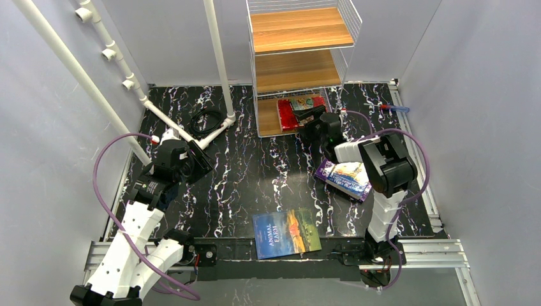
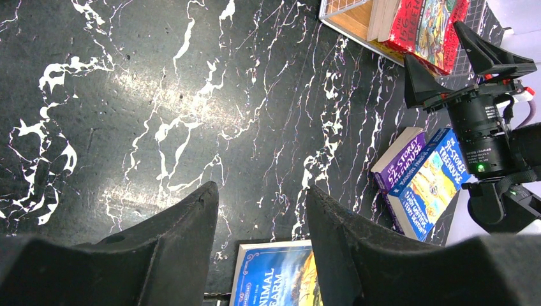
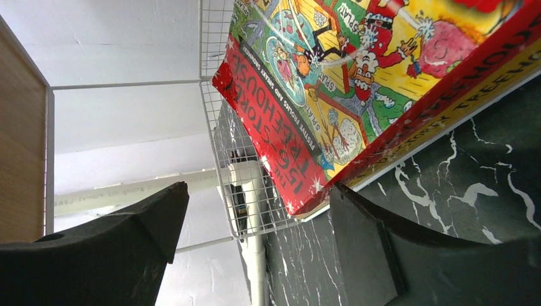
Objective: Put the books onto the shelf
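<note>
A: Books, how many?
B: Five paperbacks. Two are on the rack, three are on the black white-veined marbled table [image 1: 249, 175].

A: Which ones are up?
B: The red illustrated paperback [image 1: 295, 111], on top of a yellow-spined one. They lie flat on the lowest board of the tall white wire-frame shelf [image 1: 300, 70], on the right-hand part. The shelf has three brown wooden boards.

A: And the three on the table?
B: The blue cartoon-cover paperback [image 2: 430, 185] lies overlapping the purple cartoon-cover paperback [image 2: 397, 159], a stack of two on the right side, just beside the right arm. The blue landscape-cover Animal Farm paperback [image 1: 287, 234] lies alone, flat and cover up, at the near edge between the two arm bases.

A: Grippers?
B: Two. The right gripper [image 3: 258, 191] is at the shelf's bottom level with its fingers spread wide and nothing clamped. The red paperback's corner sits right at one fingertip; I can't tell if it touches.

A: Left?
B: The left gripper [image 2: 261, 191] hovers over bare table left of centre, well apart from the shelf. Its fingers are parted with nothing between them. The wrist view shows the top edge of the Animal Farm paperback just below them.

A: Anything else?
B: One white plastic pipe frame [image 1: 217, 51] on the far left. One black coiled cable [image 1: 207, 120] lies by its foot, near the shelf's left side.
</note>
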Tool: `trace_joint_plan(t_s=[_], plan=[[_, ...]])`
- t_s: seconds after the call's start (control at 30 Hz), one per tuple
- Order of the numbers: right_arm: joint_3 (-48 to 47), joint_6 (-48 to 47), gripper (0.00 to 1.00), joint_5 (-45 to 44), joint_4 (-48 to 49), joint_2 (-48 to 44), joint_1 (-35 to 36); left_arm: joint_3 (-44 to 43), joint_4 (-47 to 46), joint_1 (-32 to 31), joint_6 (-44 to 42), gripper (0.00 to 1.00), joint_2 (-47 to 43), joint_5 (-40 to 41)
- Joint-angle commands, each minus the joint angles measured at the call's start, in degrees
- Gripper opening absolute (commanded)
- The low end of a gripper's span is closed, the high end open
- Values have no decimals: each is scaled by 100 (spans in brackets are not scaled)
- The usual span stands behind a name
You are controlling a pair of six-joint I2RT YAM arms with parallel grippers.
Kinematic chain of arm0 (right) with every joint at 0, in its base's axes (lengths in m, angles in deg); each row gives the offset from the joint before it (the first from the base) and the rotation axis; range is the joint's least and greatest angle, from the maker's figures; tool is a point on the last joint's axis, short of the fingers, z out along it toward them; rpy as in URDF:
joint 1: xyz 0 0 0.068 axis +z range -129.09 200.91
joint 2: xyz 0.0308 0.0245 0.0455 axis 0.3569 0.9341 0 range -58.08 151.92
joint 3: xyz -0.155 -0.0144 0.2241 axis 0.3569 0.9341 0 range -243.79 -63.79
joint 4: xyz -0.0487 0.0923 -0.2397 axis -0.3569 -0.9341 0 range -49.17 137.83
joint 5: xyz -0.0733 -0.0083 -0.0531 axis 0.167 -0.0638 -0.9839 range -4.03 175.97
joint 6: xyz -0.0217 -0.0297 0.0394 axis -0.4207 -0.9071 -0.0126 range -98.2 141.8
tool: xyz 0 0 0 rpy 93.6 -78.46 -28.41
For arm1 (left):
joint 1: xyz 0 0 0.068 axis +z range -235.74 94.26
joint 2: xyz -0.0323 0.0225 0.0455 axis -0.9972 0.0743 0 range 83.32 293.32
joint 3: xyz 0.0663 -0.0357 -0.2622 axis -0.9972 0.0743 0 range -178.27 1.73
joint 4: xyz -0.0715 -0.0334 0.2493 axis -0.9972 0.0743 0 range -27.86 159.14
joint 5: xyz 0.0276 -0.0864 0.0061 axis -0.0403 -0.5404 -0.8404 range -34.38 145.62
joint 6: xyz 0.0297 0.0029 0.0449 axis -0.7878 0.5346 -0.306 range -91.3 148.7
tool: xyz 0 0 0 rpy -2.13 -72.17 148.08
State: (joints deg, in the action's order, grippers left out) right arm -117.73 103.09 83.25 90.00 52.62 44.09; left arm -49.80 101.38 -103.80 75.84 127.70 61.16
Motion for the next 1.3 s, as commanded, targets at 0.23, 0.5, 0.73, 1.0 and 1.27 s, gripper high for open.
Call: trace_joint_plan(t_s=[0.23,0.5,0.73,1.0,1.27], plan=[[-252,61,89,79,340,101,43,-86,-1,35,-15,51,0,4],[-57,-236,88,127,236,-304,50,-72,-37,33,-12,51,10,-10],[73,-1052,88,500,-340,-767,144,11,-94,32,7,51,26,-112],[661,-3567,91,338,-2981,-2490,126,98,-99,35,-185,51,-108,-276],[1313,-4730,99,-1922,-6172,-5274,-446,287,-462,-647,-172,51,91,-635]])
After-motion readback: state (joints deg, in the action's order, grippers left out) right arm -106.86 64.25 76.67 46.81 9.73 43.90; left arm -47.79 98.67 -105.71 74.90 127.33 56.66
